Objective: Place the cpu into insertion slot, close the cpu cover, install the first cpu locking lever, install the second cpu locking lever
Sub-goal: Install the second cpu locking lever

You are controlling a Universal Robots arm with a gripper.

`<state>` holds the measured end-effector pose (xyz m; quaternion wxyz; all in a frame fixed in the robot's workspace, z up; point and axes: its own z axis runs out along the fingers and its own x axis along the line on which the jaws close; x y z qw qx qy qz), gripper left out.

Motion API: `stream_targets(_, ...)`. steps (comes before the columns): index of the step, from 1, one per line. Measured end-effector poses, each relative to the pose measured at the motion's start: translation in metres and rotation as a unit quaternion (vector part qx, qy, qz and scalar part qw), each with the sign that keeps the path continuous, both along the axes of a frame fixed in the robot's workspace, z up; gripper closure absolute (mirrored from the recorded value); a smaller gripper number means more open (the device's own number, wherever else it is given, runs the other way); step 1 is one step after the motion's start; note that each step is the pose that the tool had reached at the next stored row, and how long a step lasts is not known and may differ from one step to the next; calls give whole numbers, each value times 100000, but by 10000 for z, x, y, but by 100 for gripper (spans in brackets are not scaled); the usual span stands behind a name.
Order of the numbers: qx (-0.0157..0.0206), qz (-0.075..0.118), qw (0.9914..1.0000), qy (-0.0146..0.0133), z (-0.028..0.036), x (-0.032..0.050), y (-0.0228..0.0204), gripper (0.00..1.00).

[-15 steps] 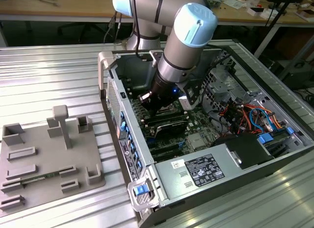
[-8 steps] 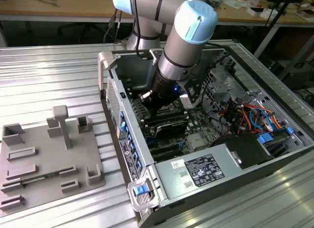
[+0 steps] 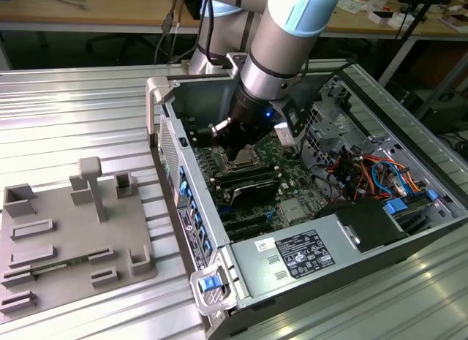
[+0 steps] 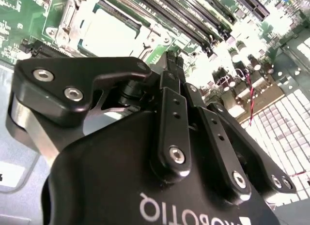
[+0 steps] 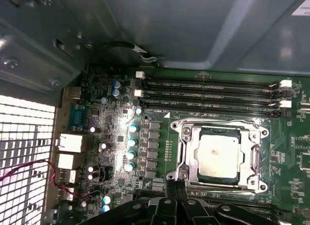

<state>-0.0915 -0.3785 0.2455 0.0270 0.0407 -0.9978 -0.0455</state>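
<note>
The cpu (image 5: 219, 156), a square silver chip, lies flat in the insertion slot (image 5: 185, 131) on the green board. The silver cpu cover (image 5: 193, 159) lies down around it as a frame. A thin metal lever runs along one side of the socket. In the first wrist view my gripper (image 5: 177, 186) sits just off the socket's edge, fingers together with nothing seen between them. The second wrist view shows the gripper (image 4: 172, 60) from behind, with the cpu (image 4: 111, 34) beyond its tips. In the exterior view the gripper (image 3: 235, 146) is down inside the open computer case, right above the socket.
Long black memory slots (image 5: 213, 92) run beside the socket. Case walls (image 3: 164, 113) ring the board, with a power supply (image 3: 300, 256) at the near end and coloured cables (image 3: 365, 168) on the exterior view's right. A grey fixture plate (image 3: 73, 238) lies on the ribbed table.
</note>
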Motion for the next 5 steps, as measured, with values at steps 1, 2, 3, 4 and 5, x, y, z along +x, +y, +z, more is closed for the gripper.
stream_targets(1, 4, -1, 100000, -2, 0, 0, 0, 89)
stream_targets(2, -10, 1, 100000, 4, 22, 0, 0, 89)
stream_targets(3, -7, 0, 100000, 4, 44, 0, 1, 89)
stream_targets(4, -6, 2, 100000, 3, 44, 0, 1, 89)
stream_targets(5, -8, 0, 100000, 5, 45, 0, 1, 89)
